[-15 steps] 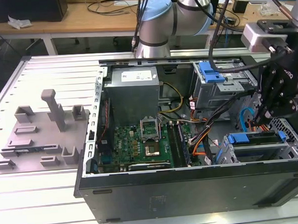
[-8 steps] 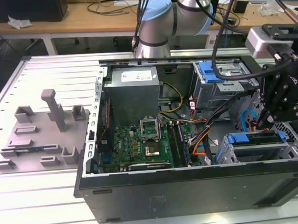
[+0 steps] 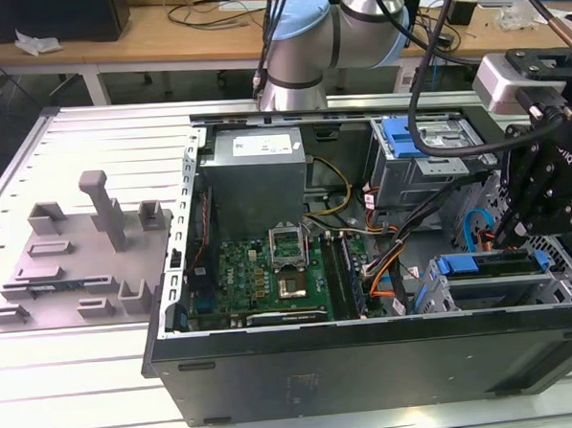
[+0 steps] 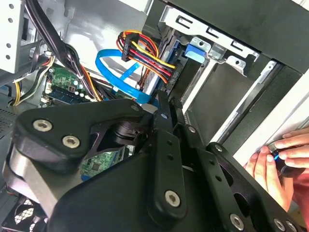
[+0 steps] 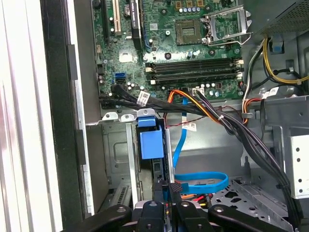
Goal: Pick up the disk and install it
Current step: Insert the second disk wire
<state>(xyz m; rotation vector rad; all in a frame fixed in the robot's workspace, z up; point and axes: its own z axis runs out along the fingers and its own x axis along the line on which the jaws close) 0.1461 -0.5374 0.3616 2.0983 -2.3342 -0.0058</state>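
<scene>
The disk (image 3: 495, 265) appears as a flat grey slab with a blue rail on its upper edge. It sits edge-up in the metal drive bay (image 3: 444, 297) at the front corner of the open computer case, on the exterior view's right. My gripper (image 3: 506, 233) hangs just above it. In both wrist views the black fingertips (image 5: 169, 186) (image 4: 161, 104) are nearly closed, with a narrow gap between them, right by a blue plastic piece (image 5: 150, 142) (image 4: 195, 50) at the bay's mouth. I cannot tell whether the tips touch the disk.
A blue data cable (image 5: 200, 181) and bundled power wires (image 5: 207, 108) run close beside the bay. The motherboard (image 3: 270, 272) and the grey power supply (image 3: 255, 177) fill the case. A second bay (image 3: 421, 145) lies behind. A person's hands hold a small dark object beyond the case's outer edge. A grey fixture (image 3: 72, 259) lies outside.
</scene>
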